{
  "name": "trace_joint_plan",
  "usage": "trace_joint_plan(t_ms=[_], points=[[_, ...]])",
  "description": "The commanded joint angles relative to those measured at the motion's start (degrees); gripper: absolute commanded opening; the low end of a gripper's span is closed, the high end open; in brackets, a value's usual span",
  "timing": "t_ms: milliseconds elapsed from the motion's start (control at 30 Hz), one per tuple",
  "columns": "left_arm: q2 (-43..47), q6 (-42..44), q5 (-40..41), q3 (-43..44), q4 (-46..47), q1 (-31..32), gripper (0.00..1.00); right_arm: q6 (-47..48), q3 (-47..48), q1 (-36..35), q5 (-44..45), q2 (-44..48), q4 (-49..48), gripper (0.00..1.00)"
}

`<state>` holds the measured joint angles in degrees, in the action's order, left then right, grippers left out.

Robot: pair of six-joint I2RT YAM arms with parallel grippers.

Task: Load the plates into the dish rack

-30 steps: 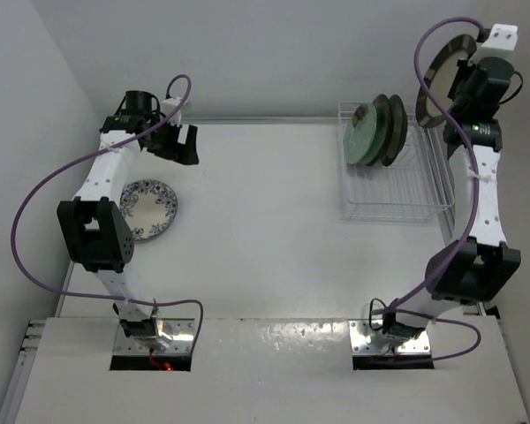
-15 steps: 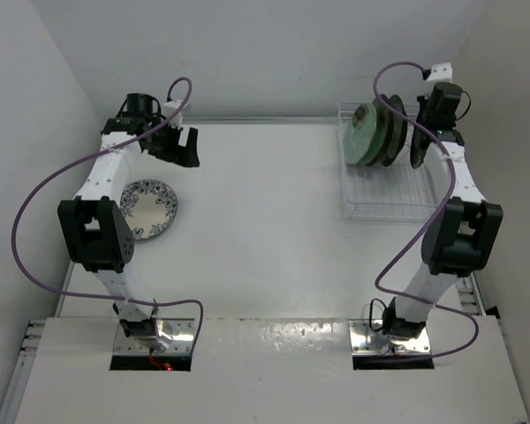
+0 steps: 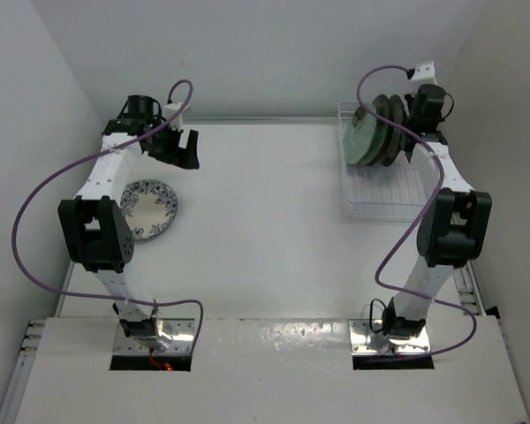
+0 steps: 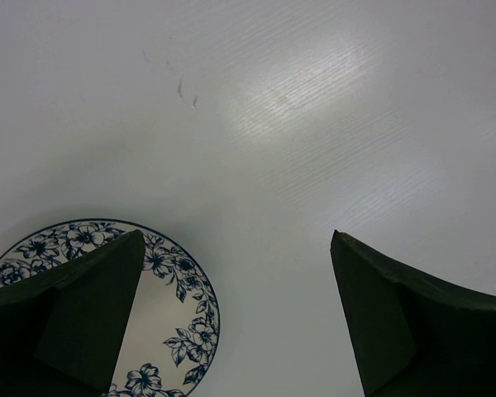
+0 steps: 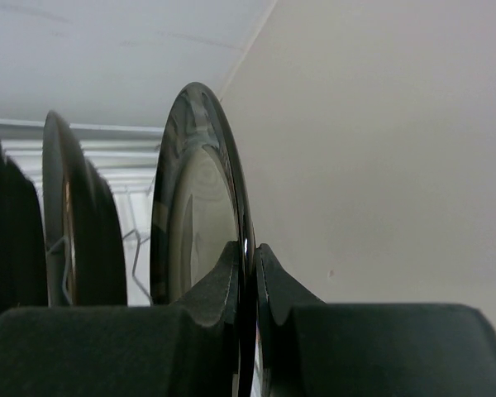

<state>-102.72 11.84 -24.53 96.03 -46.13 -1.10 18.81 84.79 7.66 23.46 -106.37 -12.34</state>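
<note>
The white wire dish rack [image 3: 394, 189] stands at the far right. A mint green plate [image 3: 360, 134] and dark-rimmed plates [image 3: 387, 129] stand on edge in its back end. My right gripper [image 3: 416, 119] is shut on the rim of a cream plate with a dark rim [image 5: 200, 207], held upright just right of the standing plates [image 5: 66, 231]. The white-blue floral plate [image 3: 148, 208] lies flat on the table at the left. My left gripper [image 3: 182, 147] is open and empty above the table, behind that plate [image 4: 175, 285].
The side wall [image 5: 380, 149] is close on the right of the held plate. The rack's wires [image 5: 137, 248] show between the plates. The back wall [image 3: 265, 62] runs just behind the rack and the left gripper.
My right arm brought the dark-rimmed plate down from high above the rack's far right corner and left, in beside the standing plates. The left arm has not moved.
</note>
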Motion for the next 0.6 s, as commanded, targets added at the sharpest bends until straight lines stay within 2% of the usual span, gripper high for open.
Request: trace_joint_plan(t_ms=[0,167,567], points=[[2.26,0.64,0.01,0.04,0.78,0.22,1.0,2.37,3.18,-0.37,1.94,6.26,-16.13,0.0],[1.64,0.64,0.01,0.56,0.78,0.22,1.0,2.29,2.13,-0.37,1.68,7.31,-17.11,0.0],[1.12,0.64,0.01,0.04,0.78,0.22,1.0,-5.8,-4.46,-1.16,-1.67,8.81,-16.31,0.0]])
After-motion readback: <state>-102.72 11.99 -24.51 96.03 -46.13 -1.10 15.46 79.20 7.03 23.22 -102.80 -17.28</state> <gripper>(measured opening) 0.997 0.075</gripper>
